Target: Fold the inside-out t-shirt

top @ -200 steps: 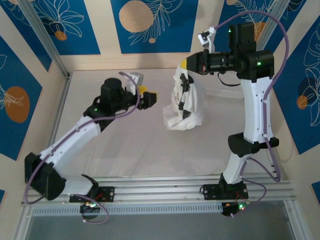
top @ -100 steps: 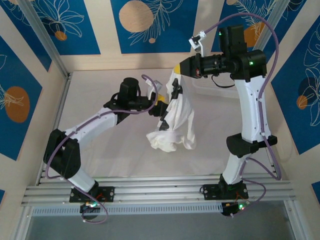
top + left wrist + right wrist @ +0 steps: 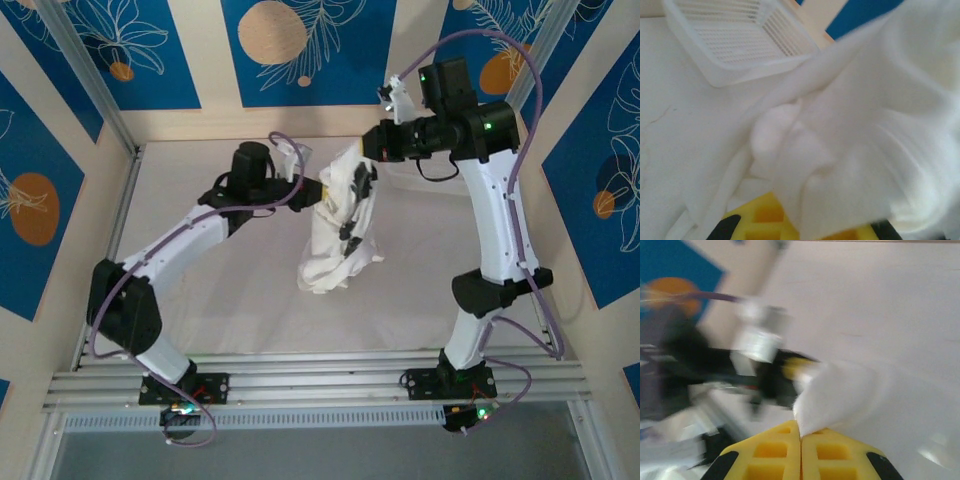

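Left end effector [image 3: 323, 190] and right end effector [image 3: 372, 143] each clench the dangling inside-out t-shirt [image 3: 335, 240] over the worktop [image 3: 220, 300], best drawn apart evenly to open it flat.

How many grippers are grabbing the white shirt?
2. The left gripper grips the t-shirt at its left side; the right gripper pinches its top edge.
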Tool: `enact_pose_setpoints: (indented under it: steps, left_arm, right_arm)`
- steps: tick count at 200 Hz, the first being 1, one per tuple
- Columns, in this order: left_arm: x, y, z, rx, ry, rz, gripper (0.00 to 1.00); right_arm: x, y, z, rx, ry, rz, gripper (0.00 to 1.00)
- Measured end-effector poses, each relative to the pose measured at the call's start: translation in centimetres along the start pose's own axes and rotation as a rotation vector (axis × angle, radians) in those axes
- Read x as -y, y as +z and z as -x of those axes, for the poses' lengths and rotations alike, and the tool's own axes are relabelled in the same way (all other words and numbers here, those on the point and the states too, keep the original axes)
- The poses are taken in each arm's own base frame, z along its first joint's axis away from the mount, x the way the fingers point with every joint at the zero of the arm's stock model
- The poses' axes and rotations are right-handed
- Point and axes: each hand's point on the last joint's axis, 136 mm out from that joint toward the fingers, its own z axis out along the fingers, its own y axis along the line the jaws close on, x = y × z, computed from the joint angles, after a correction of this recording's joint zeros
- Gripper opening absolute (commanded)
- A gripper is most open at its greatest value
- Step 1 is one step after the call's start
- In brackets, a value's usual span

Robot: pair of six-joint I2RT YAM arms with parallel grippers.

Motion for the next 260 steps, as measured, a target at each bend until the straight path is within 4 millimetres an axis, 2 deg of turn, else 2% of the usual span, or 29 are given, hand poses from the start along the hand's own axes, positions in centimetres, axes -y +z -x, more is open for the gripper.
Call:
enact_pose_setpoints:
  steps: [16, 42, 59, 68, 77, 90, 104, 135, 149, 162, 175, 198, 207, 215, 227, 236, 251, 260]
  left_arm:
    - [0.8, -2.1, 1.4, 0.021, -0.015, 0.017, 0.00]
    - [3.5, -4.3, 3.1, 0.049, -0.007, -0.023, 0.00]
    - [4.2, -4.6, 2.9, 0.044, -0.030, -0.047, 0.00]
    - [3.9, -4.5, 2.4, 0.033, -0.048, -0.047, 0.00]
    - [3.5, -4.2, 1.6, 0.015, -0.071, -0.044, 0.00]
    - [2.6, -3.7, 0.1, -0.019, -0.109, -0.035, 0.00]
    - [1.7, -3.1, -1.2, -0.053, -0.145, -0.022, 0.00]
    - [1.1, -2.8, -2.9, -0.092, -0.182, -0.015, 0.00]
    - [1.2, -2.8, -2.9, -0.094, -0.182, -0.020, 0.00]
    - [1.2, -2.8, -2.9, -0.095, -0.182, -0.021, 0.00]
    - [1.3, -2.8, -3.1, -0.100, -0.185, -0.023, 0.00]
    - [1.3, -2.8, -3.3, -0.110, -0.192, -0.023, 0.00]
    - [1.3, -2.9, -3.3, -0.109, -0.193, -0.020, 0.00]
    - [1.3, -2.9, -3.3, -0.107, -0.197, -0.017, 0.00]
    - [1.4, -3.1, -3.1, -0.102, -0.198, -0.014, 0.00]
    - [1.5, -3.3, -3.1, -0.099, -0.202, -0.011, 0.00]
    - [1.6, -3.7, -3.1, -0.098, -0.210, 0.003, 0.00]
    - [1.5, -4.1, -3.0, -0.095, -0.217, 0.015, 0.00]
  right_arm:
    - [5.0, 0.5, -2.9, -0.049, -0.005, -0.241, 0.12]
    - [12.4, 2.5, -10.0, -0.148, 0.011, -0.492, 0.20]
    - [15.4, 4.8, -14.5, -0.217, 0.090, -0.529, 0.39]
    - [16.2, 5.9, -15.8, -0.240, 0.119, -0.520, 0.45]
    - [16.6, 6.6, -16.2, -0.236, 0.148, -0.510, 0.47]
    - [15.7, 7.1, -15.4, -0.191, 0.168, -0.464, 0.47]
    - [13.2, 7.1, -13.5, -0.101, 0.162, -0.359, 0.50]
    - [3.5, 6.4, -9.6, 0.073, 0.046, 0.017, 0.65]
    - [0.4, 6.4, -8.8, 0.110, -0.020, 0.126, 0.72]
    - [-1.4, 7.0, -8.4, 0.116, -0.059, 0.192, 0.74]
    - [-1.6, 8.3, -8.1, 0.110, -0.066, 0.211, 0.74]
    - [-0.2, 11.2, -8.0, 0.079, -0.046, 0.181, 0.72]
    - [0.2, 12.1, -8.3, 0.065, -0.042, 0.177, 0.67]
    - [0.6, 12.9, -8.7, 0.050, -0.040, 0.173, 0.58]
    - [1.0, 13.8, -9.5, 0.024, -0.040, 0.172, 0.28]
    - [1.3, 14.3, -9.9, 0.006, -0.026, 0.169, 0.01]
    - [2.4, 14.7, -10.0, 0.000, 0.007, 0.127, 0.00]
    - [3.9, 14.5, -9.8, 0.014, 0.062, 0.077, 0.00]
